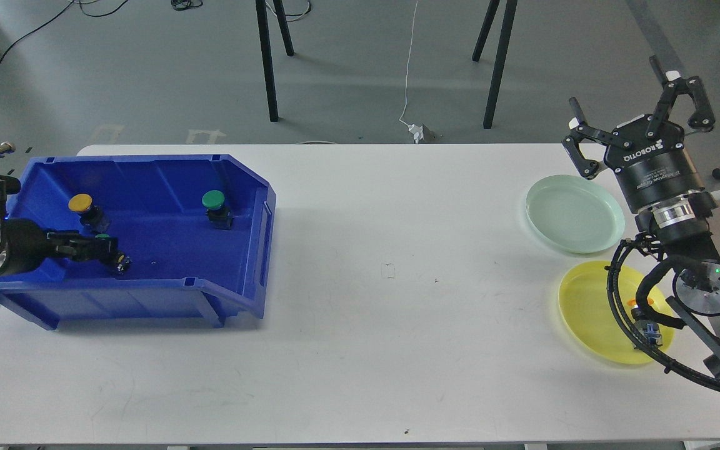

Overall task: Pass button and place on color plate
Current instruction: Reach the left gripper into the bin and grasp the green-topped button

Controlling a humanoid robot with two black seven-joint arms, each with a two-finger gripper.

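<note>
Left arm reaching in from the left edge, forearm low over the left wall of the blue bin (235,181), left gripper (105,249) deep inside near the bin floor. Fingers closed around a green-topped button (104,238), only a sliver of green showing above the dark fingers; small metallic end of that button poking out just past the fingertips. Right arm raised at the far right, right gripper (641,134) pointing up and away over the table edge, fingers spread wide, holding nothing.

Most of the gripped button masked by the fingers. Left wrist and cabling cut off by the frame edge. Near part of the yellow plate (591,312) covered by black cables and the right arm's lower joints; small orange and blue bits there, too unclear to name.

Inside the bin, a yellow button (80,203) just behind the left gripper, a second green button (214,200) well apart toward the right wall. Pale green plate (569,215) bare, just beyond the yellow plate, both on the white table (366,281). Black stand legs and a white cable on the floor behind
</note>
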